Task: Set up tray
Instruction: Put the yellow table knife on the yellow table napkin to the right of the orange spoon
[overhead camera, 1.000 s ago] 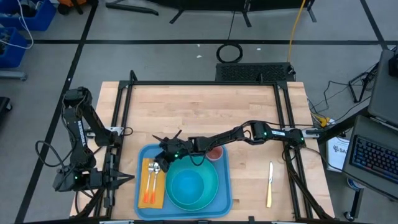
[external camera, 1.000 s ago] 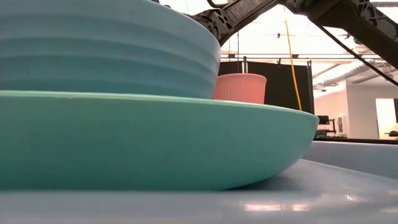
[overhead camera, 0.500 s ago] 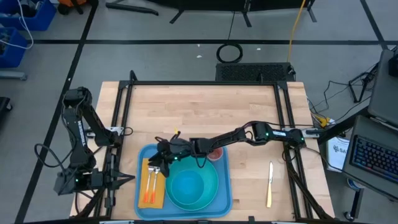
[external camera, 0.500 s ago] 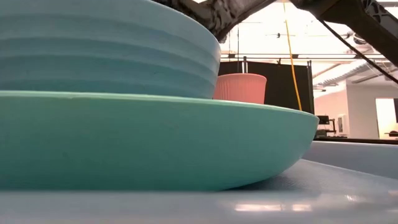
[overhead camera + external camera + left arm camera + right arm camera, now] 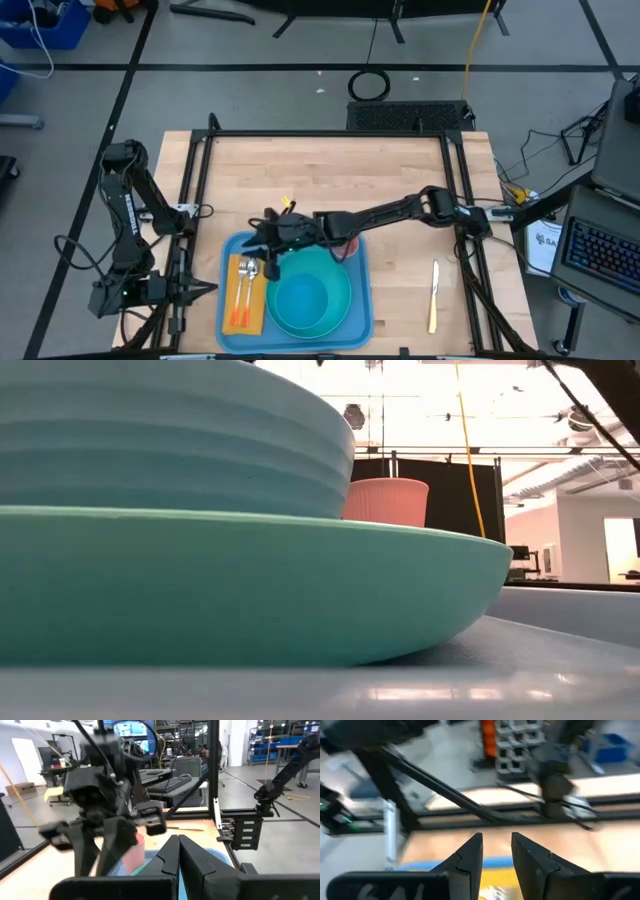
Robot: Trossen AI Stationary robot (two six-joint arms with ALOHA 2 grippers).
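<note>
The blue tray (image 5: 362, 312) lies flat at the table's near edge. On it stand a teal plate (image 5: 345, 285) with a lighter bowl (image 5: 300, 302) in it. A pink cup (image 5: 346, 246) stands at the tray's far right corner. An orange napkin (image 5: 245, 312) on its left side carries a fork and a spoon (image 5: 250, 270). My right gripper (image 5: 266, 248) hovers open above the napkin's far end, holding nothing; its wrist view shows the gap between the fingers (image 5: 497, 851). My left gripper (image 5: 202, 288) waits shut above the table's left part.
A knife (image 5: 434, 295) lies on the bare wood right of the tray, handle toward the near edge. The low view is filled by the plate (image 5: 250, 590), the bowl (image 5: 170, 440) and the cup (image 5: 385, 500). Black frame rails border the table; its far half is bare wood.
My right gripper rose nearly straight up above the napkin's far end; its arm has left the low view. The tray and the things on it have stayed where they were.
</note>
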